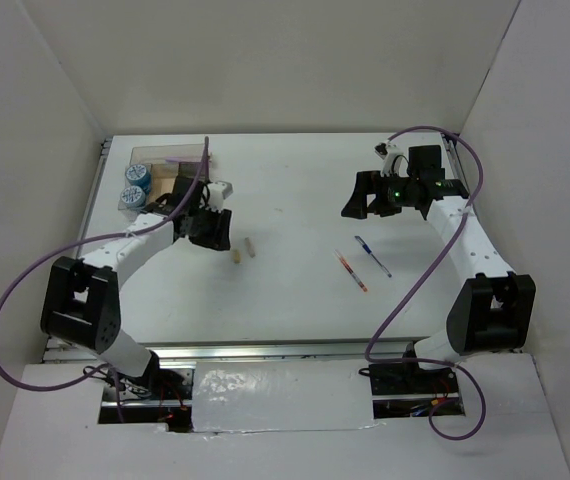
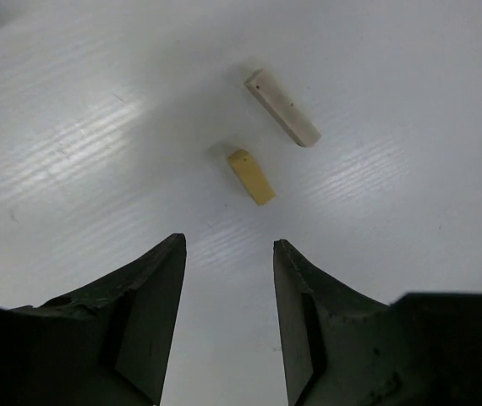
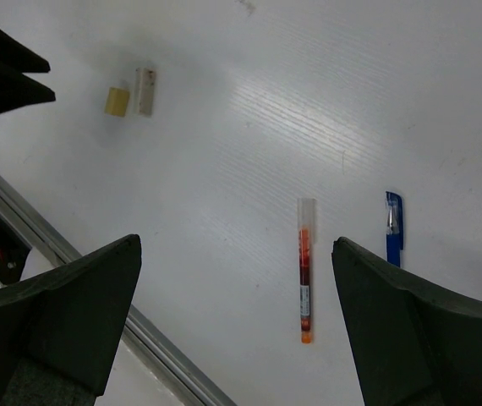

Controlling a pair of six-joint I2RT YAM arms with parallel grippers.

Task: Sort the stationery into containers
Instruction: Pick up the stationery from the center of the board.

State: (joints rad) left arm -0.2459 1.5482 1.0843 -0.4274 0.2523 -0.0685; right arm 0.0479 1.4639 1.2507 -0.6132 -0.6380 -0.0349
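Two tan stubs (image 1: 235, 257) (image 1: 251, 247) lie on the white table just ahead of my left gripper (image 1: 221, 238). In the left wrist view the yellowish stub (image 2: 251, 177) and the paler stub (image 2: 282, 107) lie beyond my open, empty left gripper (image 2: 228, 242). The red-orange pen (image 1: 351, 271) and blue pen (image 1: 372, 256) lie side by side at mid right. My right gripper (image 1: 353, 207) hovers behind them, open and empty (image 3: 237, 244), with both pens on the table below it. The organiser (image 1: 190, 150) stands at back left.
Two round blue tubs (image 1: 138, 174) (image 1: 132, 196) stand at the organiser's left end. A pale lilac bar (image 1: 178, 158) lies in its back part. A metal rail (image 3: 72, 254) edges the table's front. White walls close in the sides and back.
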